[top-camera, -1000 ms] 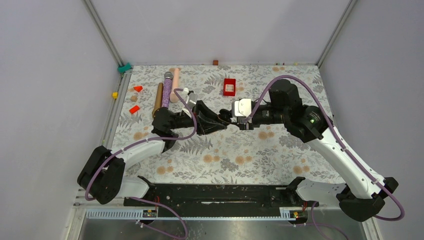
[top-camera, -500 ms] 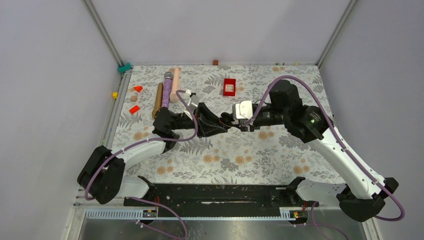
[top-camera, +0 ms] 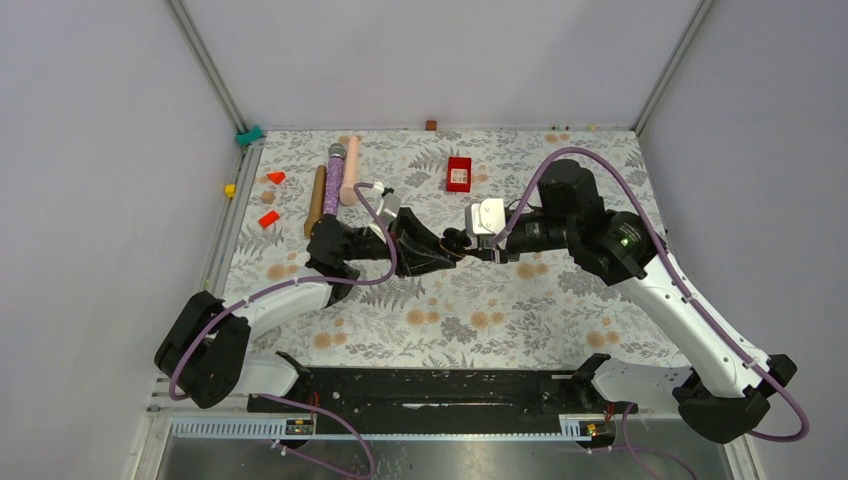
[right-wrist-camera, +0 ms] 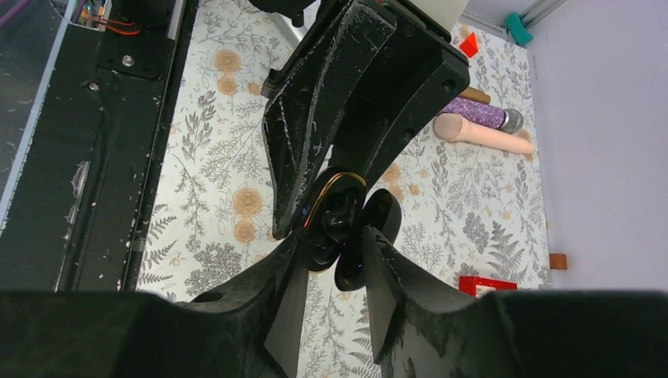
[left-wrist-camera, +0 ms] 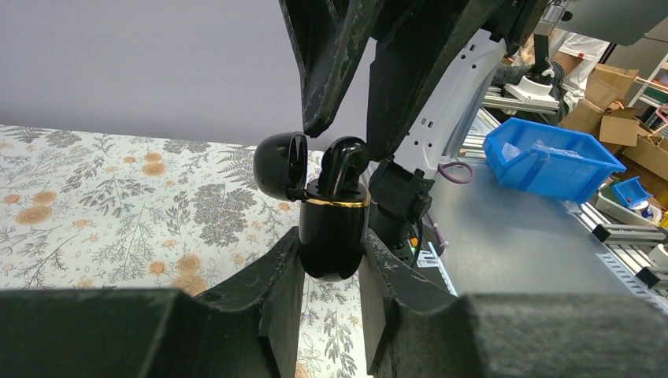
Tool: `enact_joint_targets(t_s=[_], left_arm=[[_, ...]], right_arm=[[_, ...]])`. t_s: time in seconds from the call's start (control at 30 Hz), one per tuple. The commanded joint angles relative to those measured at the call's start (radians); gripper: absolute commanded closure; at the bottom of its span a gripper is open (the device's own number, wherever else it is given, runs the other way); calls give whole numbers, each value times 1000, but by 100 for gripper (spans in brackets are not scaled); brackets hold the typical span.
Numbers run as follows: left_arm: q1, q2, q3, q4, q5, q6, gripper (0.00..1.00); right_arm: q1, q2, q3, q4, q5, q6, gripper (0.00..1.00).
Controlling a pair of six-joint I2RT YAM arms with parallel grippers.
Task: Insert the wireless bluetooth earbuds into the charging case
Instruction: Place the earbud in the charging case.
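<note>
**Entry: earbud seating, one unit in progress**

- **Charging case**: black with a gold rim. It is being held clear of the table, over its middle, between the two arms. The lid is standing open toward the back.
- **Left gripper**: it is clamping the case body from both sides and holding it upright.
- **Black earbud**: it is sitting partly in its well, with the rounded top protruding above the rim.
- **Right gripper**: the jaws are standing narrow on either side of the earbud. Whether they are pinching it or merely flanking it cannot be told.
- **Handling note (judgement):**
  - The earbud is probably needing a straight push along the well's axis, not sideways, so that the stem is not binding on the rim.
  - The right fingers should be staying clear of the open lid, which is sitting just beside them.
  - The left grip should be staying firm, so that the case is not tilting under the push.
</note>
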Motion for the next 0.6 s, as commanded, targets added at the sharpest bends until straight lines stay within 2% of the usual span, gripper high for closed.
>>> enact_joint_targets(t_s=[0.0, 0.23, 0.57], left_arm=[[-8, 1, 7, 53, 25, 29, 98], [-9, 3, 3, 43, 27, 58, 97], [-9, -3, -1, 29, 34, 78, 97]], right_arm=[[5, 7, 24, 33, -35, 42, 62], [7, 18, 23, 58, -36, 83, 64], [6, 26, 26, 81, -26, 128, 73]])
